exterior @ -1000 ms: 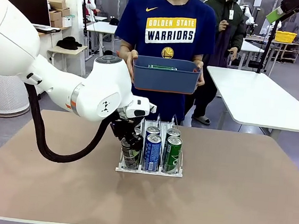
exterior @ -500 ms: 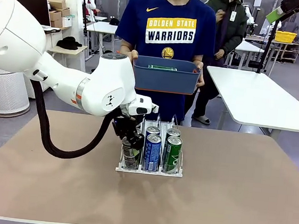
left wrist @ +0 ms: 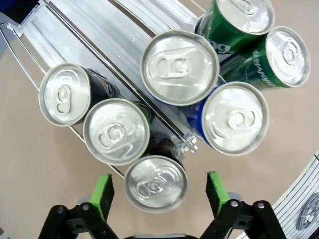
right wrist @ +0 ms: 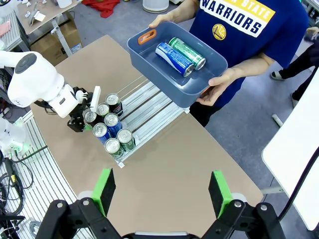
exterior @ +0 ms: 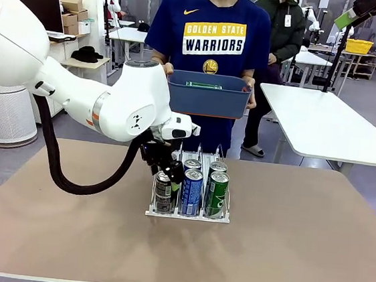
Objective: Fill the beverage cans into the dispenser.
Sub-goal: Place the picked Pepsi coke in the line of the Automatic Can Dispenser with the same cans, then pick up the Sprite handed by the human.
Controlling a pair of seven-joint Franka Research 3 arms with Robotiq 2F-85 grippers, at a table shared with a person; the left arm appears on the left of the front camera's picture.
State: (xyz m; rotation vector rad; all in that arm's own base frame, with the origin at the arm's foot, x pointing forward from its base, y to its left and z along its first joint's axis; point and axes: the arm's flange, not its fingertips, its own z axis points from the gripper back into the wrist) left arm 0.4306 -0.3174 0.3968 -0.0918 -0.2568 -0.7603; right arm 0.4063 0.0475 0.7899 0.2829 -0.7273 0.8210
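The clear dispenser (exterior: 187,216) stands mid-table with black, blue and green beverage cans in its three lanes. My left gripper (exterior: 165,167) hangs open just above the front black can (exterior: 163,193) of the left lane. In the left wrist view its green pads (left wrist: 103,193) stand apart on either side of that can's silver top (left wrist: 155,183), touching nothing. My right gripper (right wrist: 162,191) is open and empty, high above the table, looking down on the dispenser (right wrist: 149,97). A blue can (right wrist: 171,57) and a green can (right wrist: 187,52) lie in the person's bin.
A person at the far side holds a blue-grey bin (exterior: 208,95) in both hands above the table's far edge. The brown table (exterior: 284,245) has free room left and right of the dispenser. The dispenser's rear lanes (left wrist: 84,35) are bare.
My left gripper has opened and let go of the black can, which now stands in the left lane's front. The gripper has risen slightly above it.
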